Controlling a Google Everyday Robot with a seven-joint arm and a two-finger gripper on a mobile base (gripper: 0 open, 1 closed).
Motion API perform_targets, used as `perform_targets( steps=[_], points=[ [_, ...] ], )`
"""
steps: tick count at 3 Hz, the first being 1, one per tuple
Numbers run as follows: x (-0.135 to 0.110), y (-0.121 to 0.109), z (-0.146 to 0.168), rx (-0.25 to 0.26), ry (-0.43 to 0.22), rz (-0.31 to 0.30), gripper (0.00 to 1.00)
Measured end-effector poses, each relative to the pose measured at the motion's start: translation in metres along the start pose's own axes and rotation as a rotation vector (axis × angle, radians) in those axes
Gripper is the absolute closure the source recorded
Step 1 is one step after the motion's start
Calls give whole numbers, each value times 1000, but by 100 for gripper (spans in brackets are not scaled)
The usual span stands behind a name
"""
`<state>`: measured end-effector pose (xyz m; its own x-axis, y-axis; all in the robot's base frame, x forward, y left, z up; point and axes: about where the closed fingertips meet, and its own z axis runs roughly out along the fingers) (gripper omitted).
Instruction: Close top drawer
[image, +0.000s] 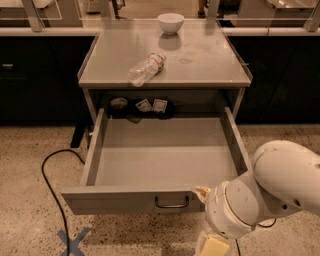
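Grey metal top drawer stands pulled fully out of the cabinet, its cavity bare and its tall front panel facing the camera. A small dark wire handle sits at the centre of that panel. The gripper is at the bottom edge of the view, in front of the panel and to the right of the handle, carried on a bulky white arm that enters from the lower right. The gripper is wide open; whether it touches the panel cannot be told.

Above the drawer, the grey worktop carries a clear plastic bottle lying on its side near the front left edge and a white bowl upright at the rear centre, well apart from the bottle. A black cable loops across the speckled floor to the left of the drawer, and a blue cross mark lies on the floor below the panel's left end
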<state>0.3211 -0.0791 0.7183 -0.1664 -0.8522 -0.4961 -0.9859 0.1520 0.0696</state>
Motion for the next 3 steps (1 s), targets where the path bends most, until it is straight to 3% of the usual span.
perform_targets(
  steps=[1,3],
  points=[
    [10,5,4,-42,32,68,0],
    [19,-3,17,-49,25,78,0]
  ],
)
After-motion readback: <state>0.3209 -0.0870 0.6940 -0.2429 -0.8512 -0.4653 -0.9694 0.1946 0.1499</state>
